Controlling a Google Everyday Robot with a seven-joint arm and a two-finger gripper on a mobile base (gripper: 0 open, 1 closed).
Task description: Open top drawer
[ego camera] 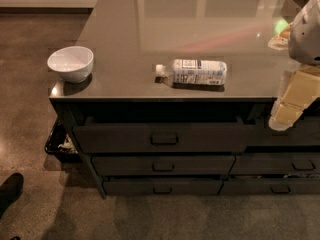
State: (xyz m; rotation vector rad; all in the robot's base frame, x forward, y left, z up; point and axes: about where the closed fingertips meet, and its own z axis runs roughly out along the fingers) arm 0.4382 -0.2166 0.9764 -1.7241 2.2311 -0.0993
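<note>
Locating top drawer (165, 130) directly under table's (150, 24) front edge, above narrower drawers (162, 165). Judging front as rigid, fairly heavy, sliding straight; taking hold at central loop handle (164, 139). Noting gripper (281, 121) hanging at front right corner, well apart from handle; fully spread. Finding bottle (192, 72) lying near front edge, label print unreadable. Seeing no markings on bowl (70, 63) at front left corner.
</note>
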